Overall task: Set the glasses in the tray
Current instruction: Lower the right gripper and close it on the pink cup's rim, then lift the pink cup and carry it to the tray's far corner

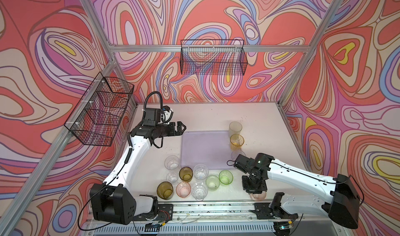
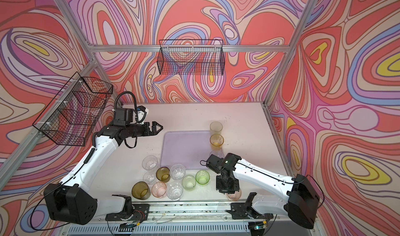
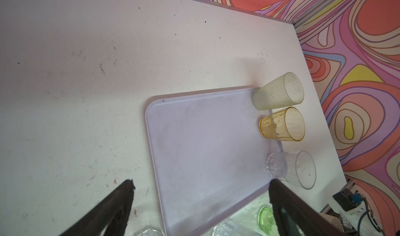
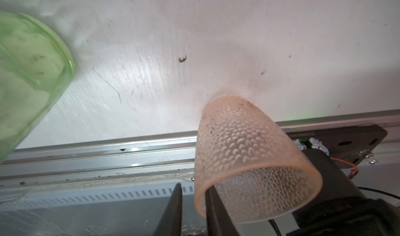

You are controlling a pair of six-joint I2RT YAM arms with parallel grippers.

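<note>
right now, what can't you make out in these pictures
- Pink glass: both top views, mostly hidden under the right gripper.
- Grip: right wrist view, fingers straddle its rim; pinched or not is unclear.
- Clear glass: top views, partly behind the right arm.
- Green glass: right wrist view, blurred, cut by the edge.

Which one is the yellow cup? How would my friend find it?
Find the pale lilac tray on the white table. A row of three stands along its right edge in a top view; the yellow glass is the middle one. Its neighbours are a taller frosted glass and a clear glass; only it is golden.
</note>
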